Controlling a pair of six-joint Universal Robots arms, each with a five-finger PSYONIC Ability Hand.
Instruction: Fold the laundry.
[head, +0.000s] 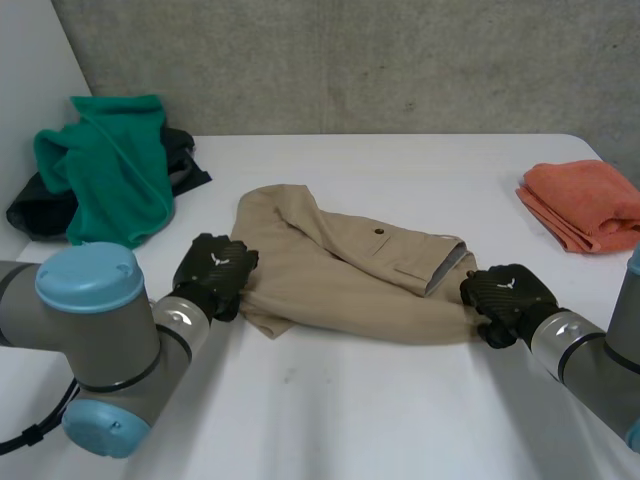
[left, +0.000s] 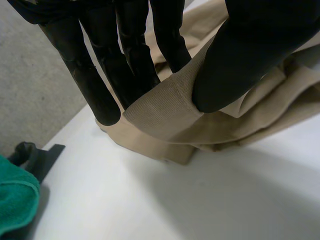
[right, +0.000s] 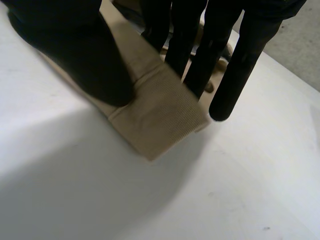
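Note:
A tan garment with a button pocket lies crumpled across the middle of the white table. My left hand is at its left end; in the left wrist view its thumb and fingers pinch a ribbed tan cuff. My right hand is at the garment's right end. There the right wrist view shows the thumb pressed on top of another ribbed cuff, with the fingers behind it.
A green cloth lies on a dark garment at the table's far left. A folded orange towel sits at the far right edge. Behind the table stands a grey concrete wall.

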